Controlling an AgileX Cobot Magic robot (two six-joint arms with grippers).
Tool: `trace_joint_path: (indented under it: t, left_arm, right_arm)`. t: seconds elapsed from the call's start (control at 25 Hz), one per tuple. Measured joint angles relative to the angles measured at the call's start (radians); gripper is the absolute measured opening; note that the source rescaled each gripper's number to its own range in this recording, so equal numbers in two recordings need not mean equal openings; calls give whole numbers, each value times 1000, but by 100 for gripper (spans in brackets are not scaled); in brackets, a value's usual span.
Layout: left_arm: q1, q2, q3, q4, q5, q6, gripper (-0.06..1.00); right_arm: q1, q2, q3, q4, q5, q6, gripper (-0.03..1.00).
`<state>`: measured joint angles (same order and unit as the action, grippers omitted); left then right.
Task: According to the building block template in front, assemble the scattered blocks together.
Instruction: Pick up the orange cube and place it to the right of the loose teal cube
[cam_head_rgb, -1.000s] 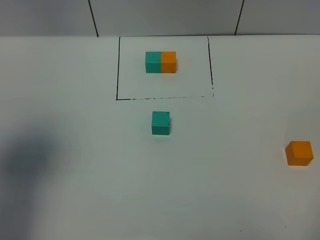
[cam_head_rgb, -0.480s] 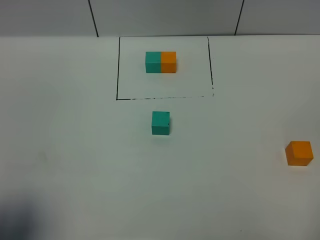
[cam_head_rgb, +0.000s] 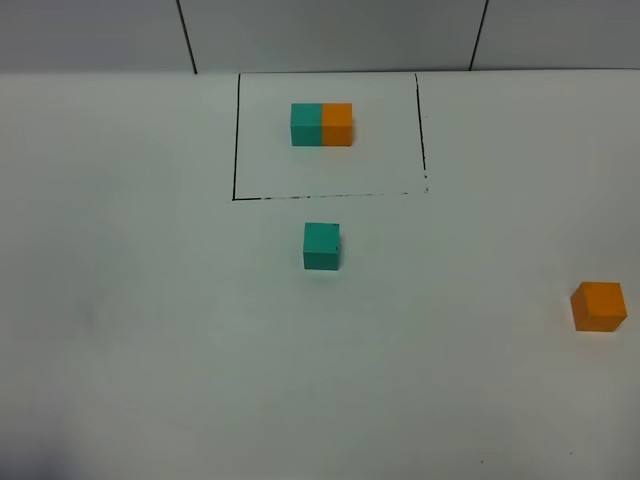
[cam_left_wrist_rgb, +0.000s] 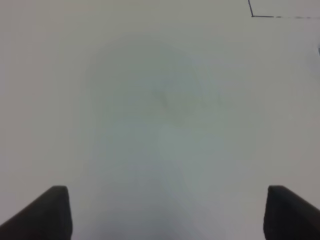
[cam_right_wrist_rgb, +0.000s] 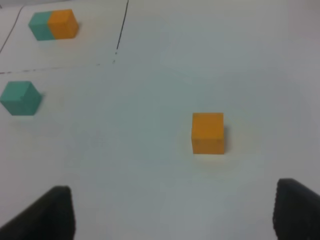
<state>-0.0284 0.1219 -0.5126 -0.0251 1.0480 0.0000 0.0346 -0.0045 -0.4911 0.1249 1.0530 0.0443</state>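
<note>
The building block template (cam_head_rgb: 321, 124), a teal cube joined to an orange cube, sits inside a thin black outline at the back of the white table; the right wrist view also shows the template (cam_right_wrist_rgb: 52, 25). Of the scattered blocks, the teal cube (cam_head_rgb: 321, 246) lies just in front of the outline and the orange cube (cam_head_rgb: 598, 306) lies far right. Neither arm appears in the exterior high view. My right gripper (cam_right_wrist_rgb: 172, 212) is open and empty, short of the orange cube (cam_right_wrist_rgb: 208, 132), with the teal cube (cam_right_wrist_rgb: 20, 98) off to one side. My left gripper (cam_left_wrist_rgb: 167, 215) is open over bare table.
The black outline (cam_head_rgb: 235, 140) frames the template on three sides, and one of its corners (cam_left_wrist_rgb: 252, 15) shows in the left wrist view. The white table (cam_head_rgb: 150, 330) ends at a grey wall (cam_head_rgb: 320, 30) at the back.
A dark shadow over the table's left side slid toward the front left corner and is almost gone now. No block has moved.
</note>
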Motion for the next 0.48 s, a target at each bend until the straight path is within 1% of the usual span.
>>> trace_joint_path:
  t: [0.48]
  left_arm:
    - [0, -126, 10, 0, 2, 0, 67]
  right_arm:
    - [0, 0, 0, 1, 0, 0, 88]
